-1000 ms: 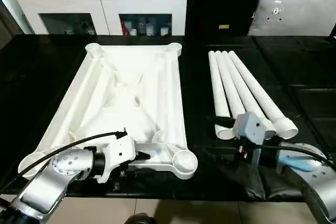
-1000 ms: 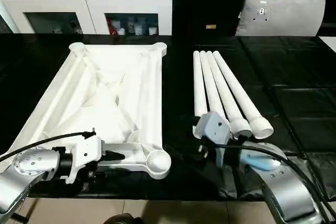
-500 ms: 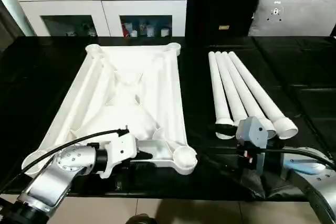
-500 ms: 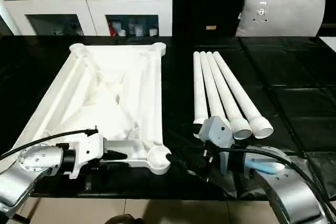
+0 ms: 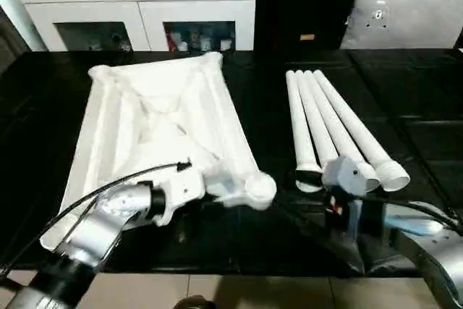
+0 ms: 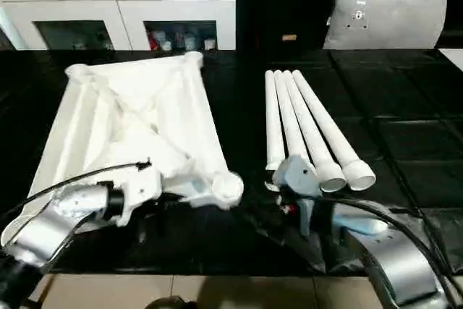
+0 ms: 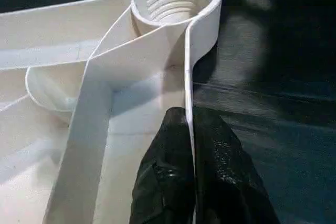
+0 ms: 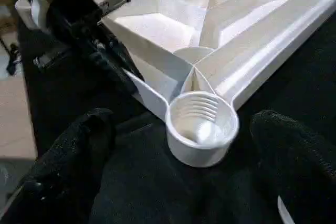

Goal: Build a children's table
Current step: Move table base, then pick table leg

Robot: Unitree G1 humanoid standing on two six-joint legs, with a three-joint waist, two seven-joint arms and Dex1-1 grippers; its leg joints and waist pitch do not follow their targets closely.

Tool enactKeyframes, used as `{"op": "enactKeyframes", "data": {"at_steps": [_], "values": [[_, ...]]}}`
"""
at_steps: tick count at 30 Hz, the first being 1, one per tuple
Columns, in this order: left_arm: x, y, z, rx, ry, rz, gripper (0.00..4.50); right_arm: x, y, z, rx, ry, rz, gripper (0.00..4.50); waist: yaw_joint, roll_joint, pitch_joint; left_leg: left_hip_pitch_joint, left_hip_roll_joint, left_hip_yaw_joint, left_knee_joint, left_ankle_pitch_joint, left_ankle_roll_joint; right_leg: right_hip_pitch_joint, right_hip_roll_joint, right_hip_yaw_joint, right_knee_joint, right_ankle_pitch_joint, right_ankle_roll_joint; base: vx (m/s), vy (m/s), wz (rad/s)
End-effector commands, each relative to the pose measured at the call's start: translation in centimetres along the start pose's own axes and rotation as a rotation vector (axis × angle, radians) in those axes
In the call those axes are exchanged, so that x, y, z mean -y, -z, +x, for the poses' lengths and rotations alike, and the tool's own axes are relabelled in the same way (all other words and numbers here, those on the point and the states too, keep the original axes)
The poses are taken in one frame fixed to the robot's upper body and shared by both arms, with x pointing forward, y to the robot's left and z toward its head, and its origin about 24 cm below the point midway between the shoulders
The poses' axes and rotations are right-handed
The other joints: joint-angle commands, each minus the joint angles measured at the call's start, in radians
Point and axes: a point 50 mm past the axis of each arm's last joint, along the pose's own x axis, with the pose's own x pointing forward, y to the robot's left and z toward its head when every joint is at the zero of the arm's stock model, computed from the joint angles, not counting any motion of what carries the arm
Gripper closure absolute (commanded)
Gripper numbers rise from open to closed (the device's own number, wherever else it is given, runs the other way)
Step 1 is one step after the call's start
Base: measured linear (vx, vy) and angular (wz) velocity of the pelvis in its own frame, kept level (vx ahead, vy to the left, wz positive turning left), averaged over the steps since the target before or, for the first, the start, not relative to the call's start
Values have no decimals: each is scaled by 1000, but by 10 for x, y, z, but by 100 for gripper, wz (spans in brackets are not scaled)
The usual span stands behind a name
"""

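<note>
Since a second ago the table top (image 5: 155, 124) has swung round on the dark mat (image 5: 405, 113), its near right corner drawn toward the middle, and the left gripper (image 7: 188, 145) has closed from half open to clamped. Nearest the robot, its two black fingers (image 7: 163, 171) pinch the thin rim wall just behind the corner socket (image 5: 257, 187), a grip that lets the whole top be dragged by one edge. The right gripper (image 8: 178, 150) hangs spread wide, holding nothing, with that threaded socket sitting between its fingers, probably waiting to steady it. Beyond it the four legs (image 5: 340, 124) lie side by side, touching, wide ends toward the robot, within easy reach. Farther back stand a white cabinet (image 5: 145, 5) and a grey pillow (image 5: 405, 19)
</note>
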Motion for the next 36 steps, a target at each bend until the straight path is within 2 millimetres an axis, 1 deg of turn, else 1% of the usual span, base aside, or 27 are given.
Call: {"op": "enactKeyframes", "data": {"at_steps": [1, 3, 4, 5, 6, 7, 9, 10, 11, 12, 13, 14, 15, 16, 17, 18, 19, 20, 21, 22, 24, 27, 30, 31, 33, 34, 36], "values": [[-6, -7, 5, 37, -30, 16, 448, 6, -5, 5, 39, 64, 35, 0, 6, -33, -43, 28, 110, -43, -74, -204, 55, -3, -145, 61, -100, -179, -160, 0, 0, 0], [-7, -7, 6, 35, -29, 23, 448, 8, -6, 7, 46, 81, 47, 0, 6, -31, -44, 29, 109, -42, -73, -197, 52, -4, -146, 60, -101, -172, -160, 0, 0, 0], [-8, -11, 7, 38, -28, 32, 448, 17, -10, 13, 62, 164, 16, 0, 8, -29, -45, 31, 111, -42, -73, -196, 49, -7, -146, 60, -99, -166, -162, 0, 0, 0], [-8, -11, 7, 38, -28, 32, 448, 17, -10, 13, 62, 164, 16, 0, 4, -28, -45, 27, 108, -41, -75, -192, 41, -7, -144, 59, -97, -155, -168, 0, 0, 0], [-9, -14, 7, 47, -36, 34, 448, 23, -11, 16, 75, 222, 42, 0, 7, -24, -46, 32, 110, -41, -75, -198, 36, -9, -144, 59, -97, -151, -168, 0, 0, 0], [-8, -18, 4, 72, -31, 10, 403, 31, -15, 21, 100, 274, 98, 0, 5, -24, -45, 30, 110, -40, -77, -206, 32, -9, -144, 60, -95, -141, -170, 0, 0, 0], [-7, -20, 2, 87, -30, 17, 403, 36, -18, 25, 121, 316, 113, 0, 9, -19, -49, 34, 112, -40, -78, -206, 24, -11, -143, 59, -91, -110, -172, 0, 0, 0], [-7, -24, 0, 108, -41, 12, 392, 42, -25, 28, 162, 369, 121, 0, 5, -20, -50, 32, 112, -39, -78, -201, 23, -10, -143, 59, -86, -89, -176, 0, 0, 0], [-7, -27, -4, 122, -57, 16, 386, 48, -32, 33, 195, 436, 151, 0, 6, 3, -56, 33, 112, -44, -79, -192, 10, -14, -142, 57, -78, -44, -187, 0, 0, 0], [-7, -28, -5, 127, -64, 13, 373, 50, -34, 35, 197, 455, 151, 0, 0, -5, -58, 30, 112, -43, -80, -188, 7, -13, -139, 56, -78, -14, -189, 0, 0, 0], [-6, -31, -11, 141, -84, 1, 359, 55, -42, 42, 188, 521, 136, 0, 0, -6, -65, 32, 113, -43, -78, -151, 8, -9, -132, 51, -64, 75, -187, 0, 0, 0], [-5, -32, -14, 142, -90, -1, 354, 59, -41, 47, 120, 554, 154, 0, -8, -7, -64, 26, 108, -41, -76, -111, 20, -11, -128, 48, -58, 148, -189, 0, 0, 0], [-4, -33, -14, 142, -92, -3, 346, 60, -41, 49, 91, 564, 158, 0, -10, -13, -61, 25, 103, -36, -72, -101, 32, -10, -129, 49, -60, 165, -191, 0, 0, 0], [-3, -36, -17, 148, -98, -12, 335, 65, -40, 55, 1, 594, 176, 0, -7, -9, -59, 24, 100, -33, -70, -112, 32, -8, -135, 50, -64, 136, -192, 0, 0, 0], [-3, -36, -17, 148, -98, -12, 326, 65, -40, 55, 1, 594, 176, 0, -7, -9, -59, 24, 100, -33, -70, -112, 32, -8, -135, 50, -64, 136, -192, 0, 0, 0], [-1, -39, -19, 155, -102, -21, 318, 69, -40, 60, -44, 616, 192, 0, -10, -18, -57, 24, 100, -33, -70, -116, 24, -7, -134, 51, -67, 100, -195, 0, 0, 0], [0, -41, -21, 161, -105, -28, 300, 72, -41, 63, -69, 632, 201, 0, -6, -12, -55, 23, 102, -32, -70, -128, 15, -7, -136, 53, -71, 59, -186, 0, 0, 0], [0, -43, -22, 166, -108, -28, 300, 75, -40, 65, -95, 646, 214, 0, -6, -18, -56, 25, 103, -31, -70, -131, 9, -6, -136, 53, -71, 50, -186, 0, 0, 0], [0, -46, -22, 169, -109, -27, 290, 77, -40, 66, -115, 656, 224, 0, -3, -19, -56, 28, 106, -31, -72, -134, -1, -9, -133, 53, -68, 35, -185, 0, 0, 0], [-3, -57, -28, 191, -146, -34, 282, 83, -35, 69, -179, 706, 270, 0, -4, -32, -56, 28, 106, -30, -74, -123, -4, -7, -133, 52, -65, 43, -187, 0, 0, 0], [-4, -63, -30, 203, -161, -42, 257, 85, -34, 71, -193, 723, 280, 0, 1, -20, -55, 32, 110, -30, -75, -130, -26, -14, -132, 52, -64, 38, -180, 0, 0, 0], [-2, -70, -35, 215, -175, -55, 245, 86, -35, 75, -203, 734, 291, 0, -3, -29, -56, 31, 107, -29, -78, -129, -46, -9, -129, 51, -58, 87, -164, 0, 0, 0], [-1, -70, -35, 213, -184, -62, 213, 86, -34, 76, -213, 747, 296, 0, -2, -31, -55, 27, 103, -26, -74, -113, -40, -6, -132, 53, -60, 111, -154, 0, 0, 0], [-1, -70, -35, 211, -195, -69, 210, 86, -33, 76, -221, 762, 304, 0, 0, -27, -55, 26, 101, -26, -72, -111, -38, -6, -134, 54, -62, 107, -151, 0, 0, 0], [0, -68, -35, 195, -202, -76, 195, 88, -31, 75, -221, 799, 312, 0, -2, -26, -54, 29, 103, -26, -75, -128, -49, -8, -129, 54, -64, 85, -144, 0, 0, 0], [0, -68, -34, 182, -204, -75, 195, 91, -31, 74, -212, 823, 329, 0, -1, -20, -54, 31, 104, -28, -76, -144, -60, -10, -129, 55, -64, 69, -142, 0, 0, 0], [-1, -67, -32, 172, -203, -74, 195, 92, -31, 73, -212, 835, 345, 0, -3, -23, -54, 32, 104, -28, -79, -161, -72, -10, -127, 54, -65, 54, -141, 0, 0, 0]]}}
